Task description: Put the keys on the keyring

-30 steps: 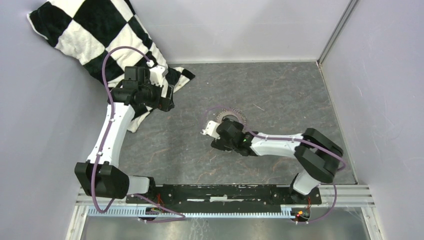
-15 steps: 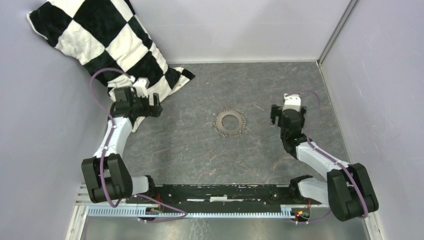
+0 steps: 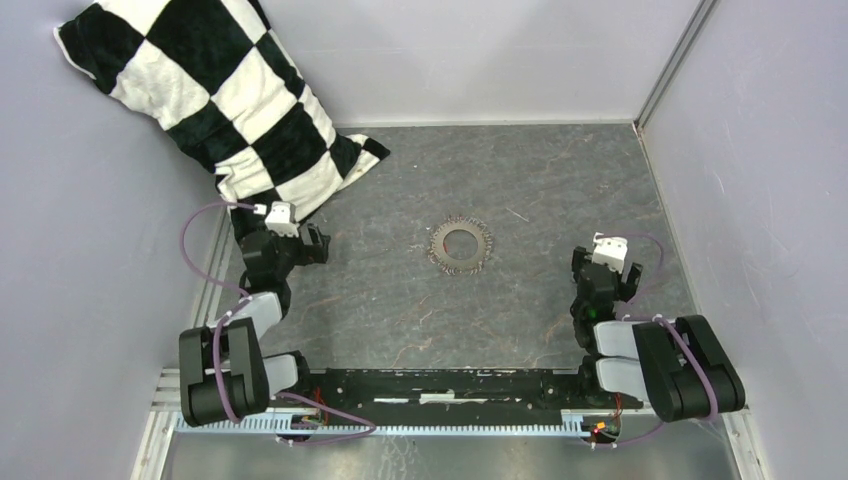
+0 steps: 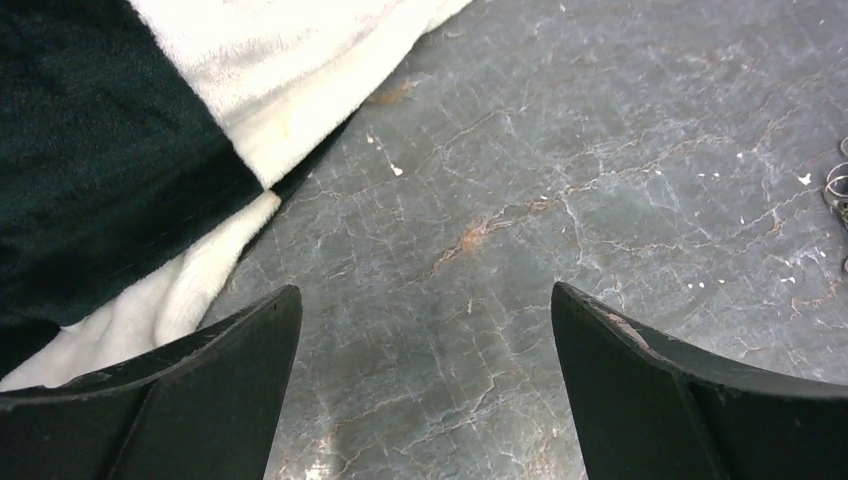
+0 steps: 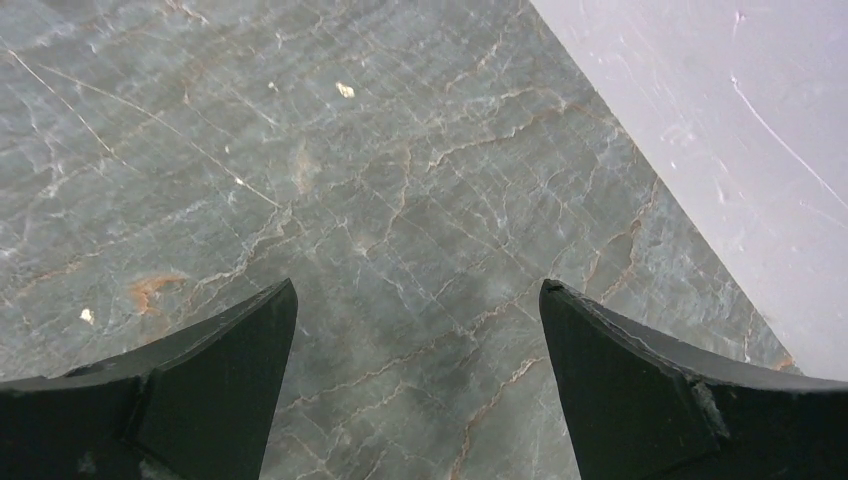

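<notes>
The keyring (image 3: 462, 244), a thin metal ring fringed with small grey keys, lies flat on the grey floor at mid-table. Its edge just shows at the right border of the left wrist view (image 4: 838, 188). The red-headed keys are not in view in any frame. My left gripper (image 3: 305, 245) is open and empty, folded back at the near left, well left of the ring; in its own view (image 4: 425, 290) only bare floor lies between the jaws. My right gripper (image 3: 603, 264) is open and empty at the near right; its view (image 5: 418, 285) shows bare floor.
A black-and-white checked cloth (image 3: 215, 85) lies bunched in the far left corner, its edge also in the left wrist view (image 4: 150, 150). Grey walls enclose the table; the right wall (image 5: 730, 120) stands close to my right gripper.
Both arms have pulled back to the near edge. The right gripper left the keyring and swung right; the left gripper came off the cloth. The keyring has stayed in place.
</notes>
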`<state>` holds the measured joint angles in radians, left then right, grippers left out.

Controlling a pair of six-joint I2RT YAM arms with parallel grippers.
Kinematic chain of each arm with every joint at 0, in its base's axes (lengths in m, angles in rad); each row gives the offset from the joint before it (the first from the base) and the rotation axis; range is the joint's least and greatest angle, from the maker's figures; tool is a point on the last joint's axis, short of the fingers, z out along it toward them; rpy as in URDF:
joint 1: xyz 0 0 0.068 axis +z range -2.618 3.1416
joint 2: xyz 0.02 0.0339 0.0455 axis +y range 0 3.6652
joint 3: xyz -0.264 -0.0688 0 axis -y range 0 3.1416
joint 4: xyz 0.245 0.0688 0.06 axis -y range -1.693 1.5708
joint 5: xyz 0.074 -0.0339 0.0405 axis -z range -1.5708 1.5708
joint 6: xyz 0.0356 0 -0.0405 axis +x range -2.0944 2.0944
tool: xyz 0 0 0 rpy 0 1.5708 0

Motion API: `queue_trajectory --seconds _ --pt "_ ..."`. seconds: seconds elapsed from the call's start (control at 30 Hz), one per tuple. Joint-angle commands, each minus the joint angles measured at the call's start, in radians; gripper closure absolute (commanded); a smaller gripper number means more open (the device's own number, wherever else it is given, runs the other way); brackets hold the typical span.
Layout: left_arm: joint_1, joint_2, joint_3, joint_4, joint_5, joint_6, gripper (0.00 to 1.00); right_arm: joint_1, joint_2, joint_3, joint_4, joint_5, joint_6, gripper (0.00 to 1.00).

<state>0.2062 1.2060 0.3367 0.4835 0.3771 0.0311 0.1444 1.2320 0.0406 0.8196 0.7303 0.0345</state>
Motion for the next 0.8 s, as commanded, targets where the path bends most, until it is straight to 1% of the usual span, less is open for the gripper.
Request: queue_trajectory --seconds 0.0,0.07,0.1,0.2,0.23,0.27,0.3,0.33,0.37,0.4,0.43,0.47,0.5,0.57,0.6,0.67,0.7,0.77 --pt "0.005 0.028 -0.126 0.466 0.01 -0.075 0.0 -0.015 0.036 -0.059 0.356 -0.064 -0.075 0.02" --pt "0.005 0.065 -0.195 0.635 -0.011 -0.073 0.0 -0.015 0.052 -0.077 0.395 -0.09 -0.086 0.02" --pt "0.004 0.076 -0.211 0.677 -0.018 -0.076 0.0 -0.015 0.057 -0.095 0.439 -0.111 -0.103 0.02" --pt "0.005 0.06 -0.234 0.694 -0.025 -0.074 0.0 -0.015 0.071 -0.143 0.547 -0.233 -0.156 0.02" --pt "0.004 0.065 -0.247 0.728 -0.022 -0.091 0.0 -0.013 0.1 -0.165 0.619 -0.261 -0.167 0.02" --pt "0.005 0.079 -0.258 0.776 -0.023 -0.11 0.0 -0.009 0.136 -0.199 0.736 -0.261 -0.177 0.02" --pt "0.004 0.097 -0.27 0.825 -0.024 -0.125 0.0 -0.005 0.162 -0.223 0.816 -0.28 -0.199 0.02" --pt "0.001 0.127 -0.281 0.876 -0.018 -0.128 0.0 0.003 0.151 -0.217 0.784 -0.291 -0.209 0.02" --pt "-0.007 0.184 -0.294 0.987 -0.02 -0.133 0.0 0.007 0.131 -0.189 0.699 -0.293 -0.209 0.02" --pt "-0.013 0.289 -0.302 1.084 -0.024 -0.135 0.0 0.007 0.13 -0.167 0.65 -0.298 -0.21 0.02" --pt "-0.019 0.384 -0.303 1.196 -0.023 -0.148 0.0 0.007 0.143 -0.15 0.641 -0.309 -0.22 0.02" --pt "-0.022 0.429 -0.287 1.229 -0.013 -0.159 0.0 0.006 0.15 -0.139 0.628 -0.317 -0.223 0.02" --pt "-0.027 0.4 -0.257 1.135 -0.018 -0.146 0.0 0.007 0.146 -0.13 0.603 -0.319 -0.224 0.02" --pt "-0.075 0.334 -0.176 0.865 -0.079 -0.086 0.0 0.003 0.148 -0.118 0.578 -0.327 -0.218 0.02" --pt "-0.098 0.344 -0.136 0.804 -0.114 -0.079 0.0 -0.009 0.148 -0.113 0.57 -0.341 -0.212 0.02" --pt "-0.156 0.334 -0.109 0.733 -0.201 -0.043 0.0 -0.018 0.144 -0.111 0.558 -0.353 -0.204 0.02" --pt "-0.16 0.329 -0.108 0.72 -0.206 -0.038 0.0 -0.018 0.146 -0.111 0.565 -0.352 -0.205 0.02" --pt "-0.16 0.335 -0.129 0.778 -0.21 -0.045 0.0 -0.017 0.144 -0.113 0.563 -0.353 -0.205 0.02"
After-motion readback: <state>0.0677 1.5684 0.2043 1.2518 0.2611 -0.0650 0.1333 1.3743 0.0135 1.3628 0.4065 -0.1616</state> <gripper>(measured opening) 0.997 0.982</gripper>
